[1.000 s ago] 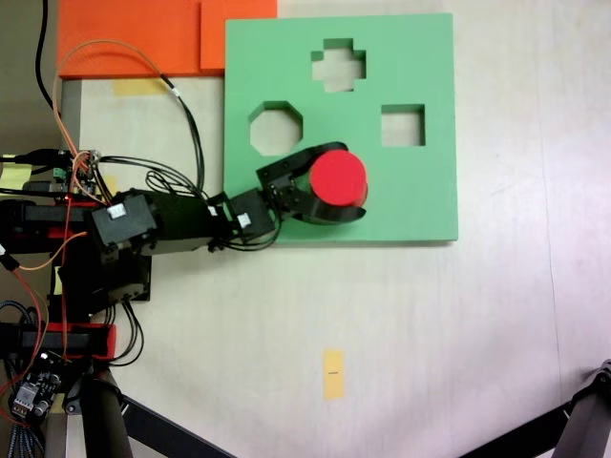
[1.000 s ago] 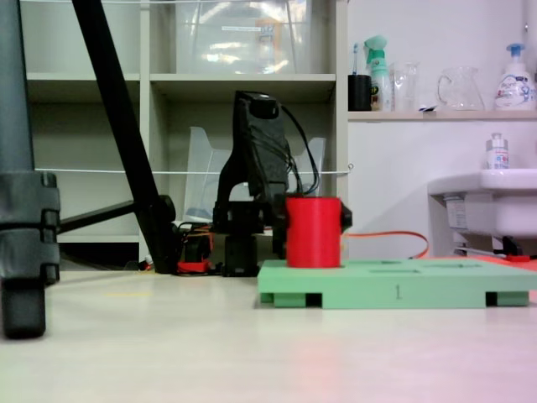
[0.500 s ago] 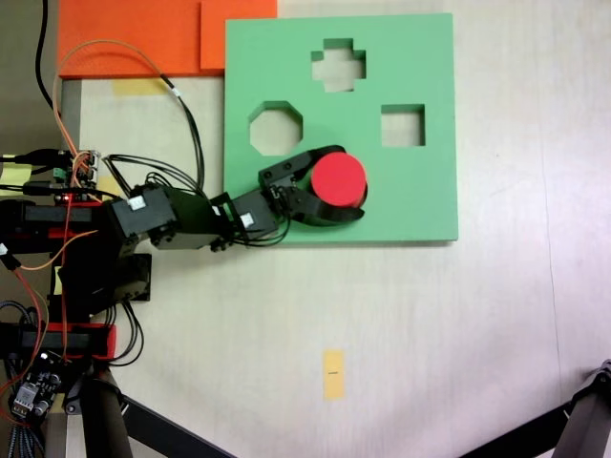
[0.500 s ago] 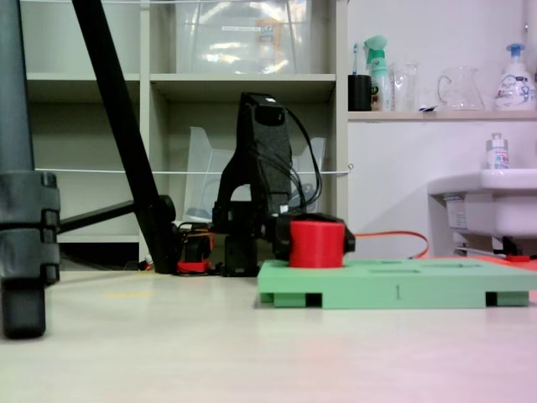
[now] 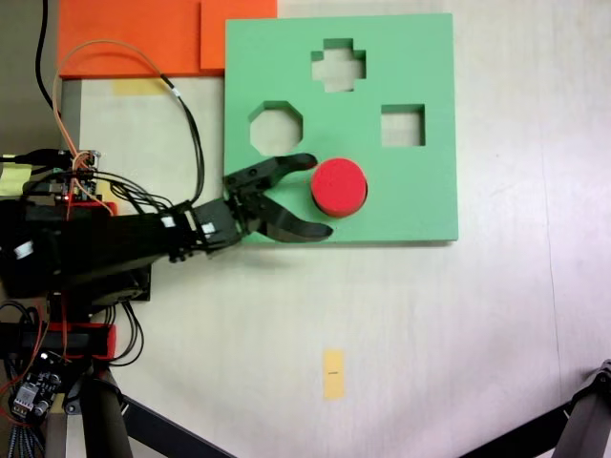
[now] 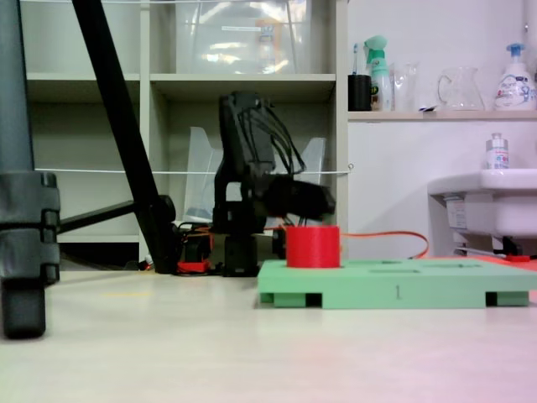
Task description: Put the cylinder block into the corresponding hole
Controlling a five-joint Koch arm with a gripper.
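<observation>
Black gripper partly open beside a red puck seated in the green board.

In a fixed view from above, the black two-fingered gripper (image 5: 323,194) has its jaws parted, holding nothing, its tips just left of the short red cylinder block (image 5: 339,186) and apart from it. The block stands in the square green foam board (image 5: 420,191), in its lower middle part, where the round cutout lies beneath it, hidden. The octagonal cutout (image 5: 276,129), cross-shaped cutout (image 5: 339,65) and square cutout (image 5: 402,125) stay unfilled. In a fixed view from table level, the block (image 6: 313,247) rises partly above the board (image 6: 394,290), the gripper blurred behind it.
</observation>
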